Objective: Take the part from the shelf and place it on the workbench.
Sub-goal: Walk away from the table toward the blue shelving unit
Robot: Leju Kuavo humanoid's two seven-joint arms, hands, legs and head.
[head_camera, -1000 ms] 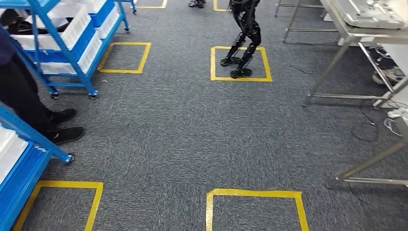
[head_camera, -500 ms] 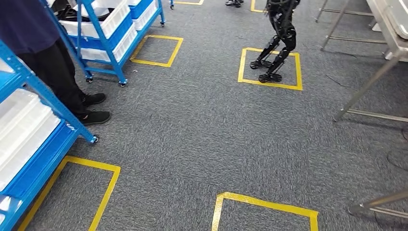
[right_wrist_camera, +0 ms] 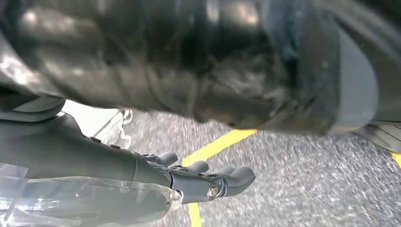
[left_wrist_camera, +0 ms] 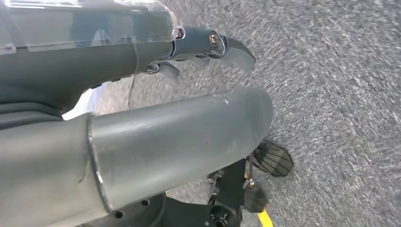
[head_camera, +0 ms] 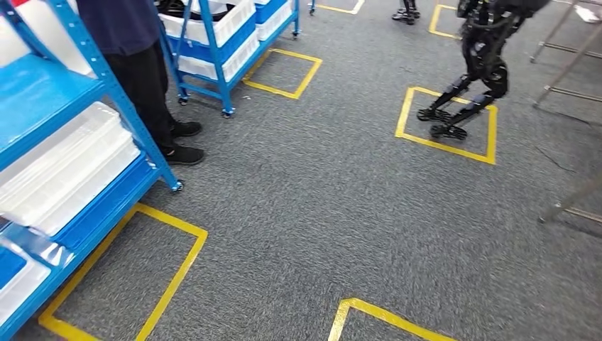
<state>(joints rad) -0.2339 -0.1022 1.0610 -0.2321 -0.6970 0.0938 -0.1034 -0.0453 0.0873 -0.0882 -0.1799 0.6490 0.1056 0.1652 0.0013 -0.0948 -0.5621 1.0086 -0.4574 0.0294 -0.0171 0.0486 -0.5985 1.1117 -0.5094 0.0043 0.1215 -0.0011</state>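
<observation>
Both hands hang over grey carpet, the left hand (left_wrist_camera: 189, 94) and right hand (right_wrist_camera: 189, 182) with fingers loosely spread, holding nothing. White bins fill the blue shelf (head_camera: 64, 163); the part itself cannot be made out, and no writing is readable. A person (head_camera: 142, 71) stands beside the shelf.

Blue shelf (head_camera: 106, 78), white bins (head_camera: 67, 167).

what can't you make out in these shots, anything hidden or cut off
- The part on the near blue shelf: head view, the frame edge cuts the shelf and the white bins hide their contents.
- Person: head view, cut off above the torso.
- Other robot: head view, upper body cut by the top edge.
- Right hand: right wrist view, a blurred dark body part covers much of the picture.
- Left hand: left wrist view, a large grey part covers much of the picture.
</observation>
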